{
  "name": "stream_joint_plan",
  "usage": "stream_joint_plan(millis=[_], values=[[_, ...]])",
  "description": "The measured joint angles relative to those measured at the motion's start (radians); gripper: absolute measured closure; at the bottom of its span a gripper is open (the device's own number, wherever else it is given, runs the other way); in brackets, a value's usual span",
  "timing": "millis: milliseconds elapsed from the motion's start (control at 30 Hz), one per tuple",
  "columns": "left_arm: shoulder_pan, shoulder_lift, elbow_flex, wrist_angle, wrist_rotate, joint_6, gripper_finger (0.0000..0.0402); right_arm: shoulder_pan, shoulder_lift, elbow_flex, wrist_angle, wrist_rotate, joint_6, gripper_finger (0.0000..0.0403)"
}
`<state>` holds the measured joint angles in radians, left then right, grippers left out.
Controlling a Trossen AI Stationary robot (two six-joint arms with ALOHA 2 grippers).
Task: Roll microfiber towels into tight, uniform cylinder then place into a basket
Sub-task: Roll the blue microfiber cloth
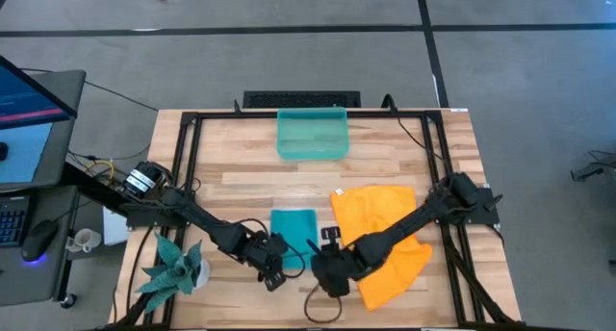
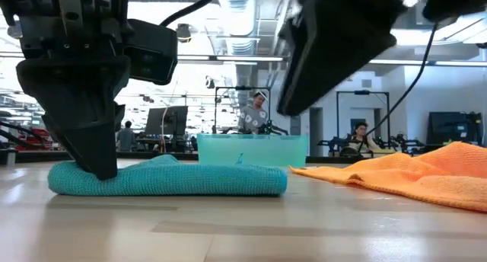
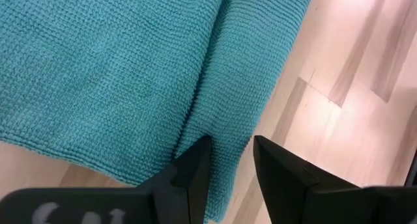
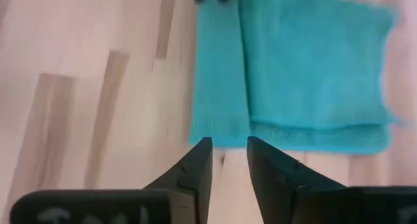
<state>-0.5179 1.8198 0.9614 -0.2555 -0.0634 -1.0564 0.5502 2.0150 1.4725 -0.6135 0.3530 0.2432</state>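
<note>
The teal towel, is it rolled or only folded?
Only folded: the teal towel lies flat in layers, one narrow flap turned over along its edge.

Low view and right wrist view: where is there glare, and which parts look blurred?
Low view: ceiling lights glare behind the arms; the left gripper is a dark silhouette on the teal towel. Right wrist view: the towel's far edge looks smeared; the right gripper is sharp.

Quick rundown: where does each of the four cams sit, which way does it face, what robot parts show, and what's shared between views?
High view: overhead, looking straight down; both arms over the wooden table, folded teal-blue microfiber towel, orange microfiber towel, translucent teal-green plastic basket.
Low view: table height, looking level; left gripper on the teal towel, right arm above.
Left wrist view: looks down past own fingers straddling the towel's edge.
Right wrist view: right gripper just off the towel's edge.
Shared: all four show the teal towel.
</note>
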Motion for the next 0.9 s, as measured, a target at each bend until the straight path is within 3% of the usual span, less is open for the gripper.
stream_joint_plan(millis=[133,467,900], values=[[0.002,0.0,0.0,0.003,0.001,0.005,0.0288,0.056,-0.001,-0.075,0.117,0.121,-0.016,0.0284],[0.003,0.0,0.0,0.002,0.003,0.012,0.0288,0.076,0.002,-0.121,0.244,0.115,-0.115,0.028],[0.003,0.0,0.0,0.007,0.004,0.017,0.0288,0.056,0.102,-0.12,0.317,0.103,-0.173,0.0204]])
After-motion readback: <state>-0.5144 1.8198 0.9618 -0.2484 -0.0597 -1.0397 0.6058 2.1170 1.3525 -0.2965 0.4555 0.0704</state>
